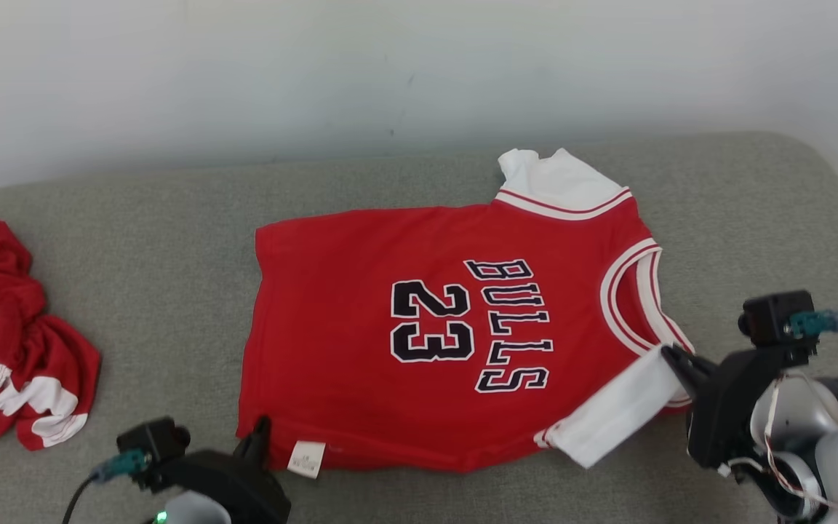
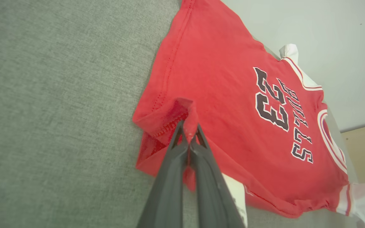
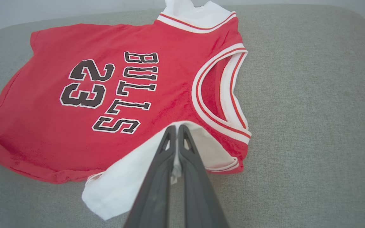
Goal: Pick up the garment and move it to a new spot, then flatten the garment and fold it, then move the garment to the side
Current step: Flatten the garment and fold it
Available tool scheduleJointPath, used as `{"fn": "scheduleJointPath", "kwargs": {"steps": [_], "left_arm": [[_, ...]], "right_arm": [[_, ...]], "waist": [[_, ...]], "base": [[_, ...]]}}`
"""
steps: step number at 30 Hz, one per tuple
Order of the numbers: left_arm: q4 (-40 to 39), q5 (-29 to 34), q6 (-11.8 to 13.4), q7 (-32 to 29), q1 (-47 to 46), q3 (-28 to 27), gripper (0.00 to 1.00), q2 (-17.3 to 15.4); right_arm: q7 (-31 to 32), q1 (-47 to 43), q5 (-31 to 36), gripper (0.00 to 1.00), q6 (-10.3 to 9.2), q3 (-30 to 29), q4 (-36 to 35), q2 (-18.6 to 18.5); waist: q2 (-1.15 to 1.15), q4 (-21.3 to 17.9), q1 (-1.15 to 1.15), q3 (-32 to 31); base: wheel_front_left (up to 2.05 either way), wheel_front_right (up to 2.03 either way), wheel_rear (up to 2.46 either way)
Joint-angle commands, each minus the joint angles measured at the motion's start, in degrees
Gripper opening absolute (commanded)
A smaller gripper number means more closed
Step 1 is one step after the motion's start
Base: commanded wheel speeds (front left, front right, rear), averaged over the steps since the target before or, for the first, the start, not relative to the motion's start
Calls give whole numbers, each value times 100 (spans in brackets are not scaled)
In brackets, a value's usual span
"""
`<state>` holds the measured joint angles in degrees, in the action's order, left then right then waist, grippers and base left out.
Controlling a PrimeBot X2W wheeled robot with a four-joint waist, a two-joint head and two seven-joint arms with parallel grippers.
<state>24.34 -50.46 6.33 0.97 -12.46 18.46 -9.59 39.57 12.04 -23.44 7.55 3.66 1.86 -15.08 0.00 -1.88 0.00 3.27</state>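
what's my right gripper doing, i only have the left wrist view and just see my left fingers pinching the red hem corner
Observer: The right gripper is shut on the near white sleeve of the jersey, at the neckline end.
Operator: ok is the front print facing up
Observer: Yes. The head view shows BULLS 23 facing up, with the body lying mostly flat.
Operator: anything else on the surface to steer clear of
Observer: A second red garment lies crumpled at the far left of the grey padded surface, apart from the jersey.
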Motion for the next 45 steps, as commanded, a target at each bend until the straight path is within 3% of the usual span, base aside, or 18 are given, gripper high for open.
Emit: {"fn": "scheduleJointPath", "kwargs": {"steps": [1,6,13,23,31,40,41,42,45], "left_arm": [[32,-40,72,-86,-157,-5,0,23],[254,31,480,-418,-709,14,0,93],[610,121,663,-409,-1183,25,0,178],[933,150,556,-229,-1581,27,0,226],[1099,183,504,-180,-1855,68,0,231],[1457,323,438,63,-2191,134,0,248],[1519,355,430,102,-2217,165,63,245],[1585,351,428,132,-2228,175,100,260],[1742,414,443,272,-2233,221,100,268]], "right_arm": [[-81,141,-34,0,-14,49,115,-65],[-610,899,-101,0,-14,328,838,-164],[-1459,1632,-227,0,-14,670,1591,-271],[-2436,2204,-374,0,-14,920,2194,-426],[-2671,2397,-419,0,-14,1046,2534,-510],[-2876,2657,-298,0,-14,1035,3274,-287],[-2904,2684,-289,98,-14,1032,3369,-248],[-2972,2714,-295,100,-14,1041,3424,-191],[-3288,2795,-293,100,-14,1014,3531,-96]], "waist": [[0,74,0,97],[0,160,0,269],[0,217,0,494],[0,232,0,663],[0,245,0,761],[0,235,0,868],[0,234,0,870],[0,236,0,868],[0,240,0,844]], "base": [[0,0,0],[0,0,0],[0,0,0],[0,0,0],[0,0,0],[0,0,0],[0,0,0],[0,0,0],[0,0,0]]}}
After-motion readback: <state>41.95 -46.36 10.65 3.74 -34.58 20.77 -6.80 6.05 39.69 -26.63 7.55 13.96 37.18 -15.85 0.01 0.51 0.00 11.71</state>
